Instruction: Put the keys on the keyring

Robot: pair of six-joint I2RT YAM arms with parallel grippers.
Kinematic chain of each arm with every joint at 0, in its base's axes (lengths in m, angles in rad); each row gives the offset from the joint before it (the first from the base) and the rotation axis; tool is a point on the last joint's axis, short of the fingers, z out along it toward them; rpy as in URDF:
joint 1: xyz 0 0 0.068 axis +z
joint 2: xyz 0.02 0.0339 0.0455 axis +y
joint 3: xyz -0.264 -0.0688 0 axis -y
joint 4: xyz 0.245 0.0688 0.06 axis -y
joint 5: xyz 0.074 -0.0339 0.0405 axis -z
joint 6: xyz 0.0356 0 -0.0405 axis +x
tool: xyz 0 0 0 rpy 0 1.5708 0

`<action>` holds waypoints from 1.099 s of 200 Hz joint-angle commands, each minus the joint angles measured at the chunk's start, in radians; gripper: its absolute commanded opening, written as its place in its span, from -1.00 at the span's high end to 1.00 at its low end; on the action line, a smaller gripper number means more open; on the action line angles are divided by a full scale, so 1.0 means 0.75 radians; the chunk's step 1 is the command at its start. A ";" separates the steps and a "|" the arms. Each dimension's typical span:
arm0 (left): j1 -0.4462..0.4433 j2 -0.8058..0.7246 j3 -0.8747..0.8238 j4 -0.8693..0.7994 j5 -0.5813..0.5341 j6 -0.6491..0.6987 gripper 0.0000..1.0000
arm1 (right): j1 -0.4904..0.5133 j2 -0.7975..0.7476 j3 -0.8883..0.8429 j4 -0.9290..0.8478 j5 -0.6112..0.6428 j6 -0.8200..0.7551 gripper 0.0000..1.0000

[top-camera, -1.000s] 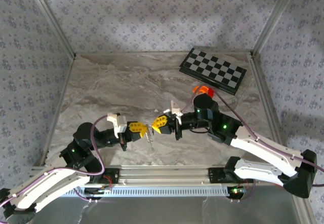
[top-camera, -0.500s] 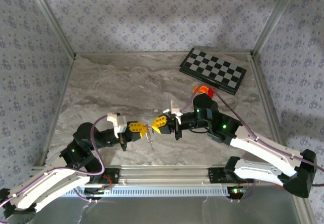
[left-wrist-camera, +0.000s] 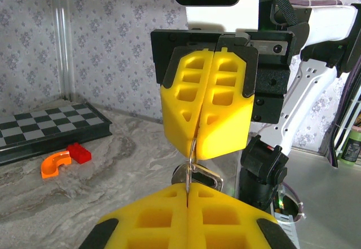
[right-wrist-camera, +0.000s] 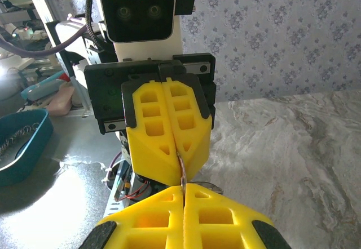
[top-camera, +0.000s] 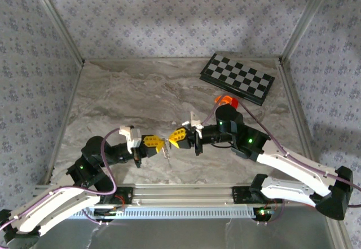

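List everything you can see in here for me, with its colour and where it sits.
chessboard: one, black and white, far right corner of the table
curved piece: one, orange, on the table in front of the chessboard
block: one, red, right beside the curved piece
keyring: one, silver metal, pinched between the two grippers; any keys on it are too small to tell
table: one, grey marble pattern
walls: three sides, pale flowered paper
left gripper: one, yellow fingers, shut, near the middle of the table
right gripper: one, yellow fingers, shut, tip to tip with the left one
arms: two, white and black, reaching in from the near edge
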 commanded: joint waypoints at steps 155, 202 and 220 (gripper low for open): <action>-0.004 -0.007 0.022 0.069 0.004 -0.005 1.00 | 0.005 0.013 0.023 0.005 0.006 -0.028 1.00; -0.003 -0.007 0.022 0.072 0.004 -0.008 1.00 | 0.012 0.015 0.026 0.010 0.003 -0.038 1.00; -0.003 -0.006 0.022 0.069 0.004 -0.008 1.00 | 0.014 0.020 0.031 0.015 -0.009 -0.038 1.00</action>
